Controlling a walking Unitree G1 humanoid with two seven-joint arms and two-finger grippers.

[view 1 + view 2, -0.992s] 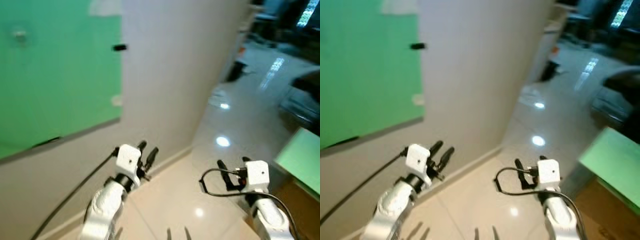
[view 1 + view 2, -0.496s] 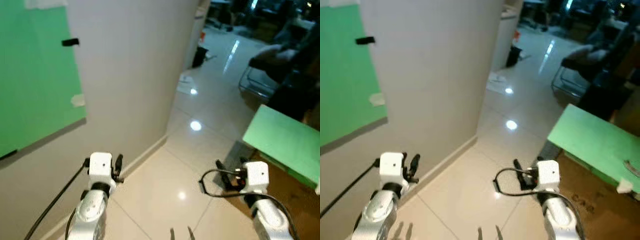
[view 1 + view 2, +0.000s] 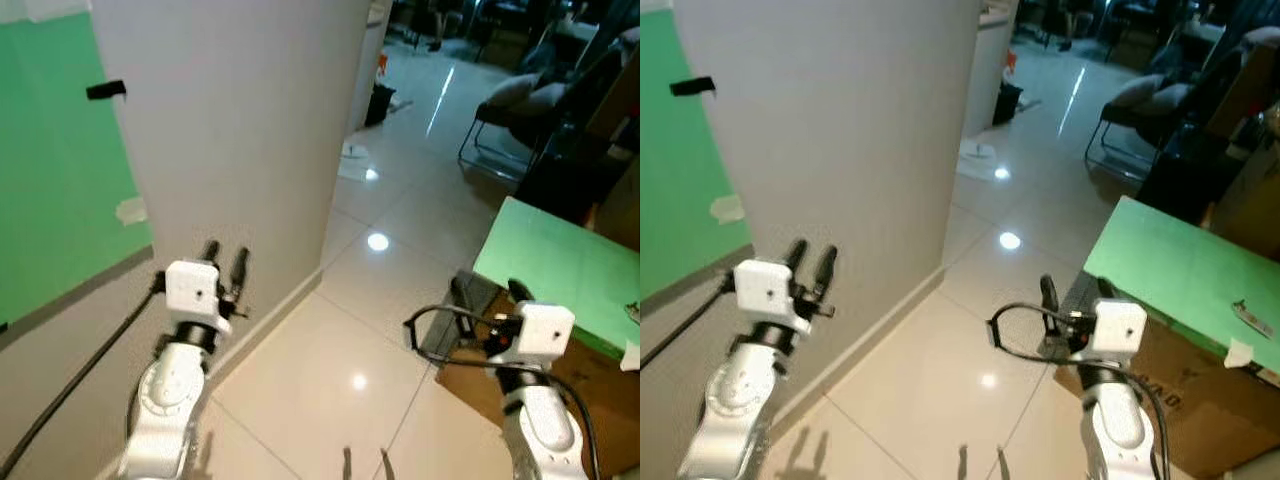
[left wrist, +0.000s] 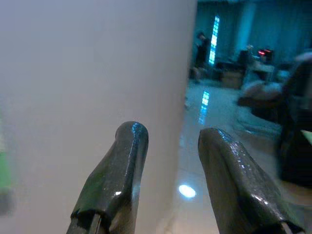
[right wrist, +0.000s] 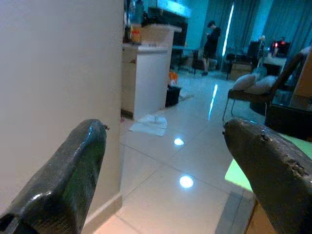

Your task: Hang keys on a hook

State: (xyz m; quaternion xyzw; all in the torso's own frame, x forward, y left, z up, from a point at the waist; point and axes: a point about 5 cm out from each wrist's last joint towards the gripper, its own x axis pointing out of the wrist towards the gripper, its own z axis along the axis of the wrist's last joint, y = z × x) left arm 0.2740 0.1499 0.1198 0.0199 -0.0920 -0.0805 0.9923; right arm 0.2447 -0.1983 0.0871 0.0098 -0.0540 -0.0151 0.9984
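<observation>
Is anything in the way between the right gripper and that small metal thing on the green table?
Nothing visible. The open right gripper hangs near the green table corner, and bare tabletop lies between it and the small metal thing, possibly keys.

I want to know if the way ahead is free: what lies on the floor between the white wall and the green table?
In the eye views, glossy pale floor tile with lamp glare spans from the white wall to the green table. Farther back, a white sheet lies near the wall.
</observation>
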